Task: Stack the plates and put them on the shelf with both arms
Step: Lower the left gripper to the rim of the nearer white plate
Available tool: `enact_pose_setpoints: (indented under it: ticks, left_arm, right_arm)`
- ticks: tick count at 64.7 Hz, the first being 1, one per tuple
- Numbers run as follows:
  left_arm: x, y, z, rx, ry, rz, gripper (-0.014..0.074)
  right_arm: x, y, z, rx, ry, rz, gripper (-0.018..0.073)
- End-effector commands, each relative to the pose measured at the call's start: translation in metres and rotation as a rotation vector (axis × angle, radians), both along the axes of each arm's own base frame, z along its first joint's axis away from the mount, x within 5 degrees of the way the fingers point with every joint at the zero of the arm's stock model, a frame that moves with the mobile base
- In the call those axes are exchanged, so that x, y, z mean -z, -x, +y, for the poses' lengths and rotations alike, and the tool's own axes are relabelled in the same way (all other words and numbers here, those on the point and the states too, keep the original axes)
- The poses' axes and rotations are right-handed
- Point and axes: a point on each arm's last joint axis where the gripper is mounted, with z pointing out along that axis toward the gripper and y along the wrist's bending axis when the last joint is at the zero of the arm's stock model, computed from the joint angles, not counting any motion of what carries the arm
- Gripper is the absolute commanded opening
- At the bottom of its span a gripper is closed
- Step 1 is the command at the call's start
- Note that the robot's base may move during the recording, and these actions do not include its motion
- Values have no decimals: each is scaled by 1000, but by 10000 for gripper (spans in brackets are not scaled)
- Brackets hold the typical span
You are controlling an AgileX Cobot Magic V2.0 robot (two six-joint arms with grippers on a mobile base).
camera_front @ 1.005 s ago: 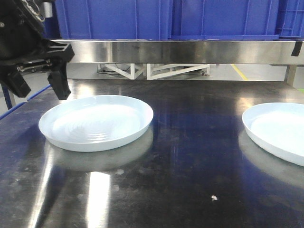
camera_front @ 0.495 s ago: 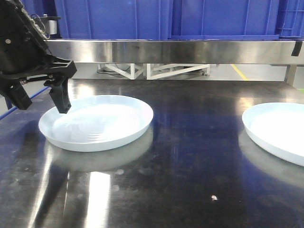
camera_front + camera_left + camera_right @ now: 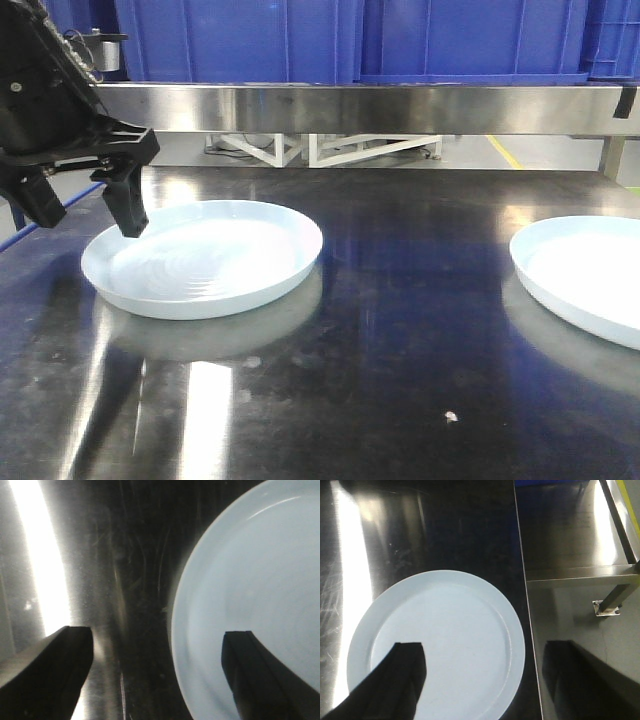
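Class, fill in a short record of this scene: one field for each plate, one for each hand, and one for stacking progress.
left plate: flat on the table, nothing on it
right plate: flat near the table's right edge, well apart from the left plate
left hand: open, straddling the left plate's rim, not gripping
right hand: open, one finger over the right plate
stacking: not yet begun

Left gripper [image 3: 88, 220] lowered, now straddling plate [image 3: 220, 262] rim
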Motion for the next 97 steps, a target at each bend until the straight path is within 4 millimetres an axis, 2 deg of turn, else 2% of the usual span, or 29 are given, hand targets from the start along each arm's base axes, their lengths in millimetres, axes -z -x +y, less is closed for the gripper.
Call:
enact_pose_setpoints:
  ticks: [1, 72, 97]
  left_arm:
    - [-26, -3, -2, 12, 19, -112, 580]
    - [-26, -4, -2, 8, 25, -122, 580]
    - [-10, -7, -5, 0, 25, -62, 580]
  right_arm:
    - [-19, -5, 0, -5, 18, -113, 592]
    - [-19, -5, -1, -5, 18, -120, 592]
    - [-19, -5, -1, -5, 18, -120, 592]
